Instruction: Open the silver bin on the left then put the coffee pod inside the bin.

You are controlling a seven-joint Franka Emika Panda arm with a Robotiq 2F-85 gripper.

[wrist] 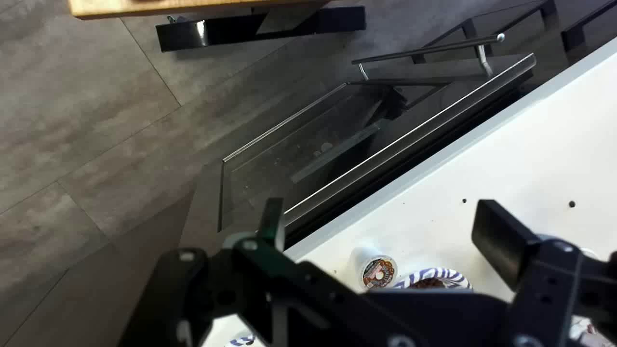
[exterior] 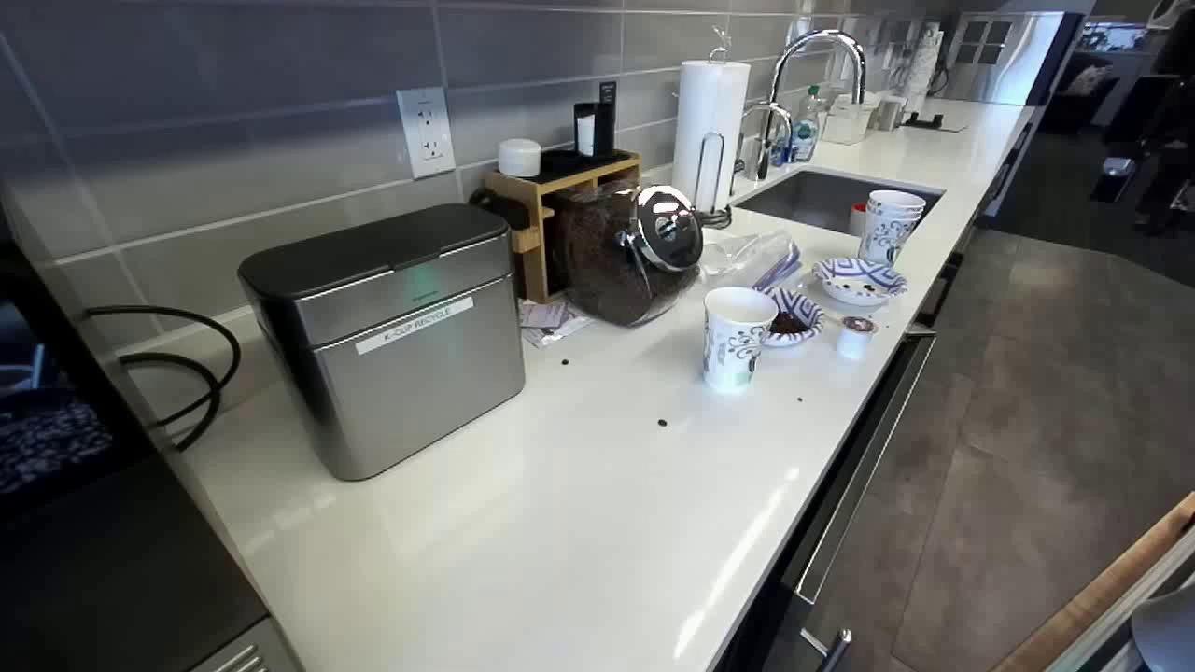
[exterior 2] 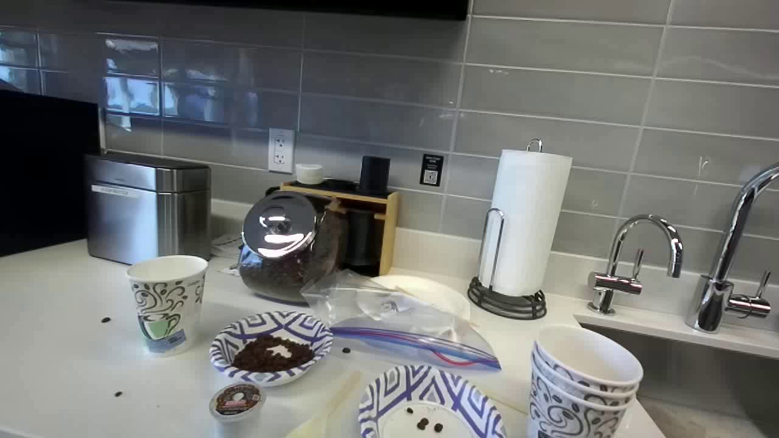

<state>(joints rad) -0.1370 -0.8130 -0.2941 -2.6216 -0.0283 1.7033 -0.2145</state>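
Observation:
The silver bin (exterior: 425, 373) stands at the left of the white counter against the tiled wall. It also shows in an exterior view (exterior 2: 146, 216). Its flat dark lid (exterior: 373, 247) is shut, so its inside is hidden. The coffee pod (exterior: 854, 338) stands upright near the counter's front edge, beside a patterned bowl. It shows in an exterior view (exterior 2: 237, 404) and in the wrist view (wrist: 378, 273). My gripper (wrist: 382, 224) is open and empty. Its fingers are spread wide above the counter edge, with the pod seen between them. It shows in one exterior view.
A paper cup (exterior: 733, 336) stands between bin and pod. The patterned bowl (exterior 2: 316, 325) holds dark grounds; another bowl (exterior 2: 389, 401) holds several beans. A tilted jar (exterior 2: 286, 267), plastic bag (exterior 2: 395, 310), stacked cups (exterior 2: 578, 389) and paper towel roll (exterior 2: 526, 225) are nearby.

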